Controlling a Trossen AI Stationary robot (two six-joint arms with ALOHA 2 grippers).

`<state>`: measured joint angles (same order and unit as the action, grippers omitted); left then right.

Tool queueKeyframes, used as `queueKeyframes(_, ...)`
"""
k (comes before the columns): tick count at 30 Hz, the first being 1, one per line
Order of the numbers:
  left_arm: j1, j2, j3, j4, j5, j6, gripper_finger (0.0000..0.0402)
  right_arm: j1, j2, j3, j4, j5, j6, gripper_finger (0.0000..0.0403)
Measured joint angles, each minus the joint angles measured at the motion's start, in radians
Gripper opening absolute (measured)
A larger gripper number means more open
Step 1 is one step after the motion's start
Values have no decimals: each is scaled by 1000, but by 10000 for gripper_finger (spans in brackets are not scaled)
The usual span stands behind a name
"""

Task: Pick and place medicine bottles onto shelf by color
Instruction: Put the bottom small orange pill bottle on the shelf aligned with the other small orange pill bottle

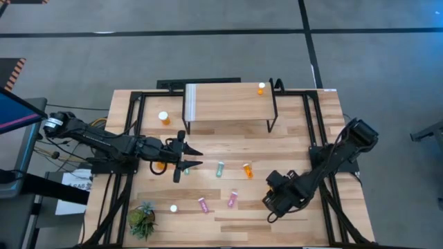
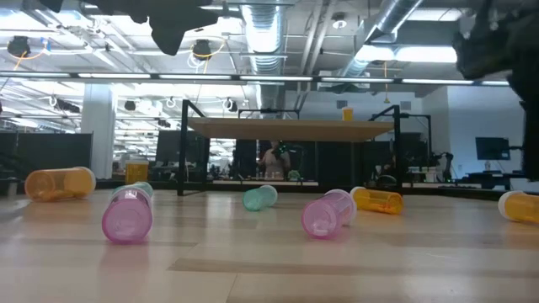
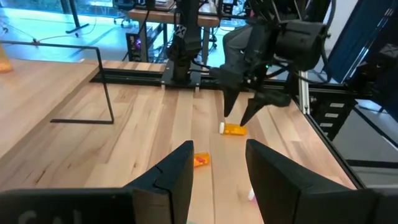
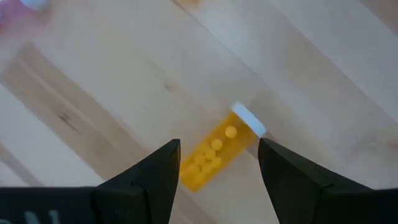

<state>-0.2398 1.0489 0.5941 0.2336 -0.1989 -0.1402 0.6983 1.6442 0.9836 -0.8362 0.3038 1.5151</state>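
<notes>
I hold the right gripper [image 4: 217, 165] spread above a lying orange bottle [image 4: 217, 149], at the table's four o'clock. Next: descend and pinch it. The left gripper [image 1: 190, 158], spread and empty, waits at nine o'clock. The shelf [image 1: 228, 104] stands at twelve.

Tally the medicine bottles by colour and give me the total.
Orange bottles: 5
Teal bottles: 2
Pink bottles: 2
White-capped bottle, seen from above, colour hidden: 1
Total: 10
</notes>
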Motion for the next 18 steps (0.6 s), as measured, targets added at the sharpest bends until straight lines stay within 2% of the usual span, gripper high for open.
queueKeyframes(8,-4,0,0,-14,0,-1,136,0,25,0,-24,-49,-14,239)
queueKeyframes(11,-4,0,0,-15,0,-1,136,14,-15,1,-115,-39,-28,239)
queueKeyframes(14,-4,0,0,-20,0,-2,136,41,-90,-5,-202,42,46,239)
queueKeyframes(18,-4,0,0,-19,0,-1,136,86,-219,-90,-31,130,71,239)
